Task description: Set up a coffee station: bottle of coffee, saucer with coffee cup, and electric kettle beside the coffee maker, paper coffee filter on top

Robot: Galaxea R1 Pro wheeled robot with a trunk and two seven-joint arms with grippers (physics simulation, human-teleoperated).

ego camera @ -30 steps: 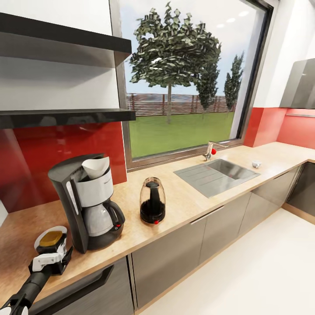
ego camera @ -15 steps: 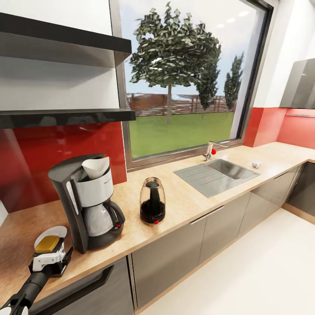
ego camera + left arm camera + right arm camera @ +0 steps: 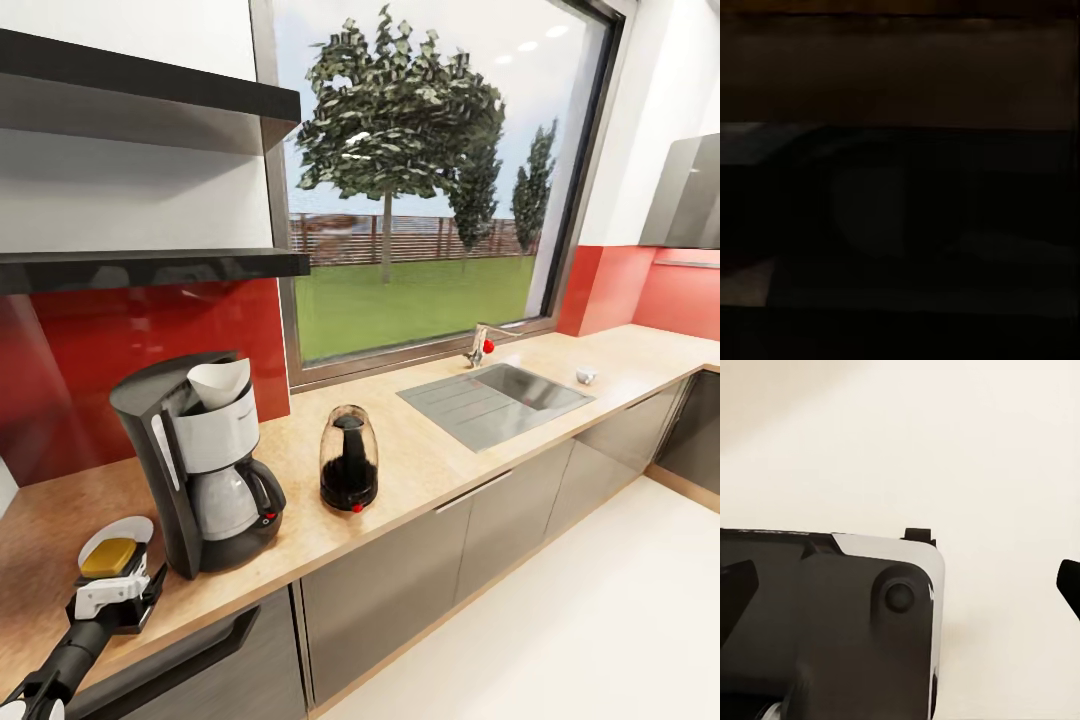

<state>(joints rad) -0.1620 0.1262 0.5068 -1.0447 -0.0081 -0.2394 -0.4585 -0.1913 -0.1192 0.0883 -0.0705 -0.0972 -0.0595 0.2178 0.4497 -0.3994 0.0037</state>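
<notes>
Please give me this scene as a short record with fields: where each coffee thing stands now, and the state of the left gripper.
coffee maker: upright on the countertop
paper coffee filter: in the top of the coffee maker
electric kettle: on the countertop, right of the coffee maker, apart from it
bottle of coffee: yellow cap visible, at the left gripper, left of the coffee maker
saucer: behind the bottle
left gripper state: cannot tell

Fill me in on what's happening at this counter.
The left gripper is at the counter's near edge, at the bottle of coffee, beside the saucer left of the coffee maker. A paper coffee filter sits atop the machine; the electric kettle stands to its right. Whether the fingers grip the bottle is unclear.
</notes>
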